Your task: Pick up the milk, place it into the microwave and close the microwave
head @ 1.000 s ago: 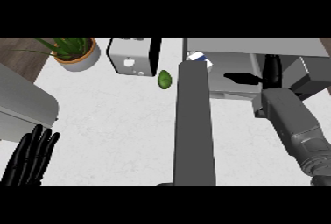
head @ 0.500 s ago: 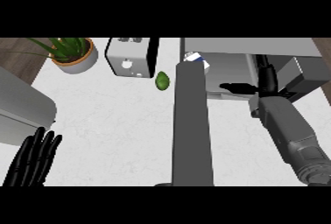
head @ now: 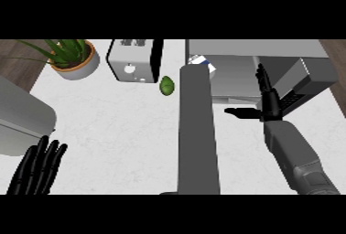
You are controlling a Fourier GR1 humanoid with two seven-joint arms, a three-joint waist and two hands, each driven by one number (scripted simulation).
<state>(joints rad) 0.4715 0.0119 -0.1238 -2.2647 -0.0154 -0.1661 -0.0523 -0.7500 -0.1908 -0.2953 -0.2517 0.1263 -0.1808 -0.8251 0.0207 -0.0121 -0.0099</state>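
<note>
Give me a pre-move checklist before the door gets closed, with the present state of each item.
1. Milk inside the microwave: ok, its carton shows at the back left of the cavity.
2. Right hand free of the milk: ok, fingers straight, holding nothing.
3. Right hand out of the door's path: not ok, it is at the microwave's opening.
4. Door open: ok, it juts toward the robot.
5. Left hand out of the way: ok, resting open at lower left.
6. Avocado away from the door: ok, it lies by the toaster.

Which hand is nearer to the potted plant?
Left. The left hand rests low at the counter's left edge, below the potted plant; the right hand is far across, by the microwave.
</note>
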